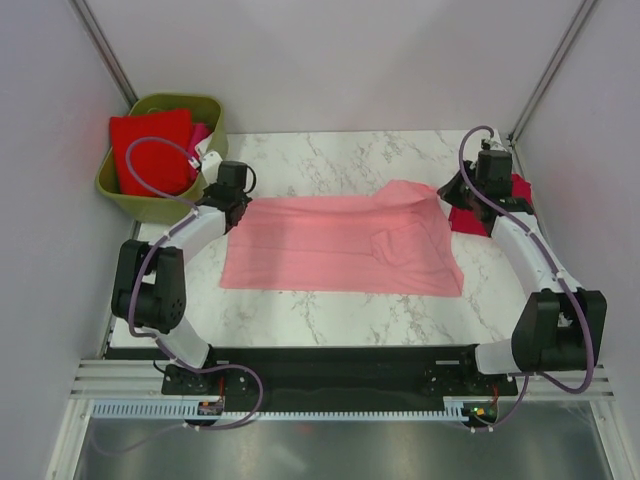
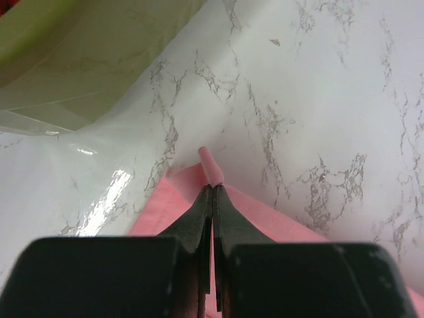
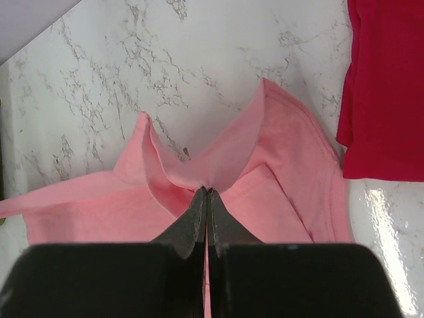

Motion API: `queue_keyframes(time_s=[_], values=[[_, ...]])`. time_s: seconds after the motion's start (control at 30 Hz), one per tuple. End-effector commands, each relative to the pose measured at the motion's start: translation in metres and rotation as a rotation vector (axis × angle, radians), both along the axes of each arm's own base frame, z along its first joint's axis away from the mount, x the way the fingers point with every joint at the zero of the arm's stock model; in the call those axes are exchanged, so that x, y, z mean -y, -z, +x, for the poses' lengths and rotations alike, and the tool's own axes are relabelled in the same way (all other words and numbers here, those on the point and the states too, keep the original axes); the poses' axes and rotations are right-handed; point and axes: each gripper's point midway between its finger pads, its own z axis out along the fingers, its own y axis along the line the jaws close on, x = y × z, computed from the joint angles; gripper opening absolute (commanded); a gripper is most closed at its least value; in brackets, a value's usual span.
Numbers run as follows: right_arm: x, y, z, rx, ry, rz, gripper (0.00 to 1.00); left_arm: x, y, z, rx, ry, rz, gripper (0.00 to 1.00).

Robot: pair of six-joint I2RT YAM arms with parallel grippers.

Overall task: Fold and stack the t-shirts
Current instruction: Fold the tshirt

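Note:
A light pink t-shirt (image 1: 340, 245) lies spread across the middle of the marble table. My left gripper (image 1: 236, 203) is shut on its far left corner; the pinched pink cloth (image 2: 211, 165) pokes out past the fingertips. My right gripper (image 1: 462, 192) is shut on the shirt's far right edge and lifts it into a peak (image 3: 218, 159). A dark crimson t-shirt (image 1: 480, 215) lies folded at the right, also in the right wrist view (image 3: 387, 86). Bright red (image 1: 150, 150) and hot pink shirts sit in the basket.
The olive-green basket (image 1: 160, 200) stands at the far left corner, just beside my left gripper; its wall shows in the left wrist view (image 2: 73, 59). Grey walls close in the table at the left, right and back.

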Motion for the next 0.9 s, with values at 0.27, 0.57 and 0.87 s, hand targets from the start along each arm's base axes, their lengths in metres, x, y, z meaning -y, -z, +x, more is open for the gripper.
queue_keyframes(time_s=[0.27, 0.57, 0.87], values=[[0.032, -0.004, -0.028, 0.012, 0.097, -0.077, 0.0, 0.006, -0.023, 0.002, 0.113, 0.032, -0.028, 0.02], [0.033, 0.006, -0.05, 0.002, 0.111, -0.081, 0.0, 0.006, -0.027, -0.011, 0.135, 0.036, -0.031, 0.02], [0.033, 0.0, -0.076, 0.047, 0.12, -0.075, 0.0, 0.011, -0.02, -0.03, 0.137, 0.05, -0.044, 0.02]])
